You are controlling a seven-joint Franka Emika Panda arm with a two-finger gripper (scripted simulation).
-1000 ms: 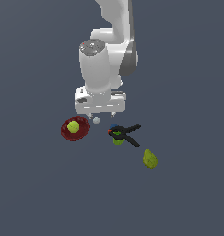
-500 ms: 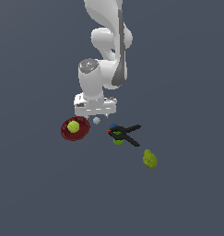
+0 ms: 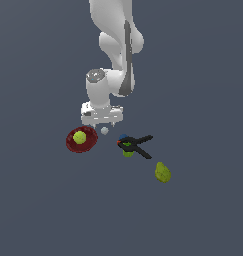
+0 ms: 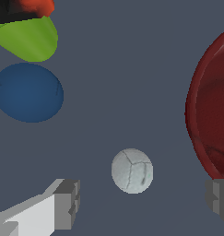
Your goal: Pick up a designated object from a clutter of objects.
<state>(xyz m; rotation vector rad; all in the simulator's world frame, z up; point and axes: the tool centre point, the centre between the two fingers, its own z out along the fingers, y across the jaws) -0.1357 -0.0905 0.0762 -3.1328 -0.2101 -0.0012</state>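
Gripper (image 4: 140,203) spread wide, holding nothing; fingers (image 4: 67,203) flank the tiny grey-white sphere (image 4: 132,170) without touching (faint crack lines on it). Sphere on the floor just beside the dark red bowl (image 4: 210,110). Beyond: blue blob (image 4: 28,92), black clamp (image 3: 135,145).

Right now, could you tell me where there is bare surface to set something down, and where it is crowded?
Bare: everything below the fruit in the exterior view, and left of the bowl. Crowded: the strip from the bowl holding the ball, past the grey sphere under the open end effector, to the clamp.
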